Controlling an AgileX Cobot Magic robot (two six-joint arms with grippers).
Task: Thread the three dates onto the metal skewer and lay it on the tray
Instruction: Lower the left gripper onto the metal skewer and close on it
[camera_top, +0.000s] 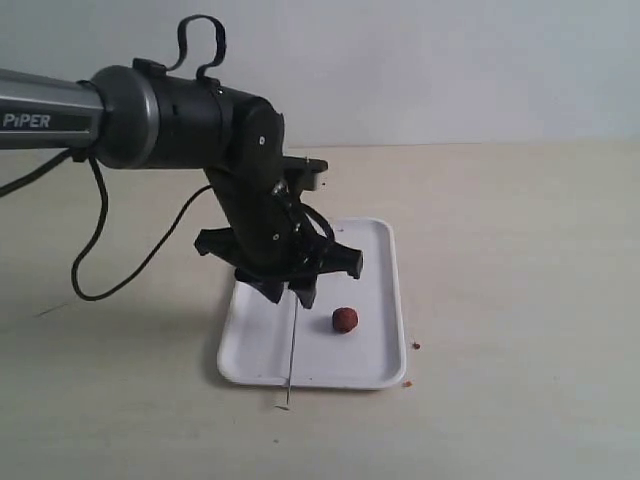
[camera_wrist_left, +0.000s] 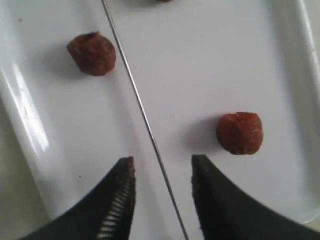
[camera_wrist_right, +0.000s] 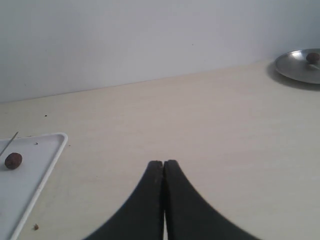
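As the left arm (camera_top: 150, 115) stretches in from nine o'clock in the exterior view, the left gripper (camera_top: 291, 293) hangs low over the white tray (camera_top: 378, 262) in the middle of the pale table (camera_top: 520, 300). A thin skewer (camera_top: 291, 355) runs from under the gripper straight toward six o'clock, and its end pokes past the tray's near rim. One date (camera_top: 344, 320) lies loose on the tray at about four o'clock from the gripper. A couple of crumbs (camera_top: 415, 346) sit on the table just off the tray's three o'clock rim. From the left wrist camera, the left gripper (camera_wrist_left: 162, 170) has its fingers (camera_wrist_left: 125, 190) spread apart, and the skewer (camera_wrist_left: 142, 107) passes between them, touching neither as far as I can see. One date (camera_wrist_left: 92, 53) rests on the tray (camera_wrist_left: 210, 60) to one side of the skewer and another date (camera_wrist_left: 240, 132) to the other, both clear of it. From the right wrist camera, the right gripper (camera_wrist_right: 163, 172) has its fingers pressed together on nothing, above the table (camera_wrist_right: 200, 115). The tray's corner (camera_wrist_right: 47, 155), a date (camera_wrist_right: 13, 160) and the skewer's tip (camera_wrist_right: 9, 142) show nearby. A metal plate (camera_wrist_right: 299, 67) with a dark lump (camera_wrist_right: 313, 57) on it sits well apart.
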